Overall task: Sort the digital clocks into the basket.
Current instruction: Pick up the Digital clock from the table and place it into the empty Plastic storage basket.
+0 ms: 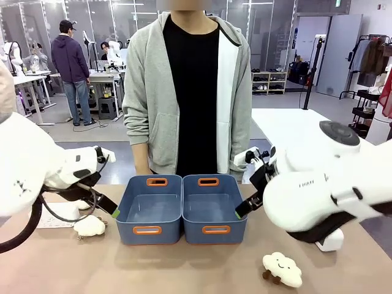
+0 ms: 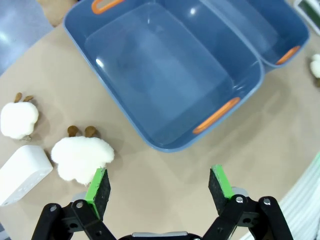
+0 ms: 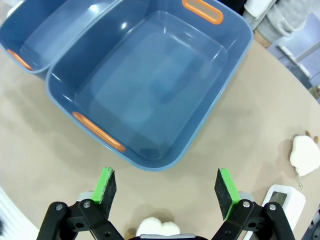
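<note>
Two identical blue baskets (image 1: 152, 208) (image 1: 213, 207) stand side by side mid-table, both empty. One white digital clock (image 2: 22, 172) lies left of the tubs, beside a cloud toy, down-left of my left gripper (image 2: 159, 185). That gripper hovers open over the bare table just outside the left basket (image 2: 165, 65). The other digital clock (image 3: 282, 200) (image 1: 331, 242) lies screen up at the right, under my right arm. My right gripper (image 3: 167, 187) hangs open beside the right basket (image 3: 150, 85). Nothing is between either pair of fingers.
Fluffy white cloud toys lie around: two (image 2: 82, 157) (image 2: 17, 119) by the left clock, one (image 3: 306, 155) near the right clock, one (image 1: 282, 268) at the front right. A person in a grey hoodie (image 1: 190, 92) stands behind the baskets.
</note>
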You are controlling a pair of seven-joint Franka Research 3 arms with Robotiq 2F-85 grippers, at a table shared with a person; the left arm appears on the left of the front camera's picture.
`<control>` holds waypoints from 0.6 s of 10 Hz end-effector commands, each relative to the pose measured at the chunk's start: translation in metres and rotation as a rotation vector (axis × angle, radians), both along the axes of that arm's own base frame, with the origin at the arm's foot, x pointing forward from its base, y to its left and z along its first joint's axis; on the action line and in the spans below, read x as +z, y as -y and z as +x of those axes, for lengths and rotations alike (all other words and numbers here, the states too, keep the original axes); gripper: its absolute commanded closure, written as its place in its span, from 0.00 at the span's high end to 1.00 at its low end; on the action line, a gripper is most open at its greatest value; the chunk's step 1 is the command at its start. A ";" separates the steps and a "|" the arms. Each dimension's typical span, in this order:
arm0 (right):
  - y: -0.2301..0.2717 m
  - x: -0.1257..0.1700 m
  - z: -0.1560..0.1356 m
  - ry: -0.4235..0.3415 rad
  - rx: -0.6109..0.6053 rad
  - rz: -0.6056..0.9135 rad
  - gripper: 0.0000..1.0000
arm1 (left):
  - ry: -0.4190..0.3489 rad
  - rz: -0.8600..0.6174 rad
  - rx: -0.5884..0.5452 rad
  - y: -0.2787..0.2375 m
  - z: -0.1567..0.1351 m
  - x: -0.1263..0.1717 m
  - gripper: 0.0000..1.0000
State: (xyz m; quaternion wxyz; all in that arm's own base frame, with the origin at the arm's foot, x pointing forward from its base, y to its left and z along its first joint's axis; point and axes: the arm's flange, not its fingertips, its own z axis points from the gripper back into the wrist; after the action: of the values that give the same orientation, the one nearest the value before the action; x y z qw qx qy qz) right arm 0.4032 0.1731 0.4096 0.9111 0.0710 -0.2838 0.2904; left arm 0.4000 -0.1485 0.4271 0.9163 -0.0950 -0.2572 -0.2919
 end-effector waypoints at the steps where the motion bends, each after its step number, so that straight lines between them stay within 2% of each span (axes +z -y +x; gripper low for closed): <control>1: 0.023 0.016 0.006 -0.067 0.053 0.088 1.00 | -0.045 -0.067 -0.036 -0.022 0.004 0.016 1.00; 2: 0.033 0.028 0.005 -0.114 0.079 0.195 1.00 | -0.083 -0.141 -0.049 -0.031 0.002 0.024 1.00; 3: 0.052 0.040 0.005 -0.237 0.109 0.338 1.00 | -0.222 -0.281 -0.086 -0.047 -0.004 0.033 1.00; 4: 0.074 0.045 0.010 -0.339 0.126 0.457 1.00 | -0.264 -0.440 -0.151 -0.066 -0.004 0.040 1.00; 5: 0.097 0.050 0.013 -0.399 0.159 0.605 1.00 | -0.267 -0.559 -0.165 -0.091 -0.007 0.044 1.00; 6: 0.121 0.052 0.015 -0.422 0.150 0.689 1.00 | -0.278 -0.683 -0.198 -0.119 -0.014 0.042 1.00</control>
State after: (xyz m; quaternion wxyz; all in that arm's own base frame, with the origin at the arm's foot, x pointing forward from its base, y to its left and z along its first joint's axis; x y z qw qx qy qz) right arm 0.3954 0.0782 0.4757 0.8420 0.4289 -0.1987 0.2598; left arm 0.3790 -0.0599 0.4796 0.8381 -0.4113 -0.2228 -0.2807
